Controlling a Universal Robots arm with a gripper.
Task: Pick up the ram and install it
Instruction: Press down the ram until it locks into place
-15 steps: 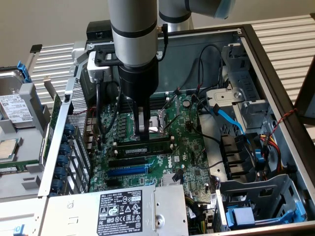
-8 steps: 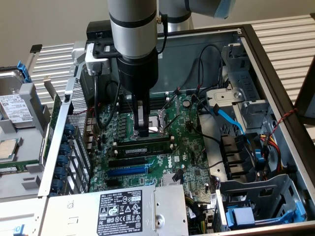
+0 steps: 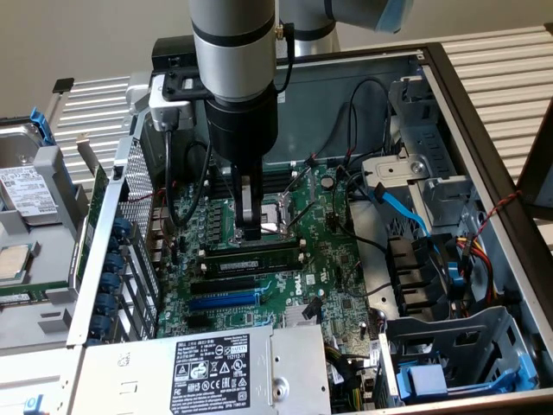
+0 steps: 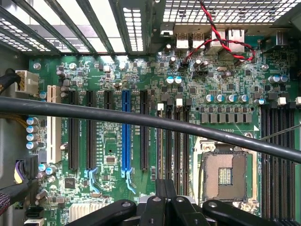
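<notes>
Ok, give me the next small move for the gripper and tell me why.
Probably ease straight down a little. The gripper is shut with nothing between its fingers, and its tips sit just over the middle of the ram, which stands on edge in a slot beside the CPU socket. I cannot tell whether the ram is fully seated, so a gentle press looks like the safest step.
</notes>
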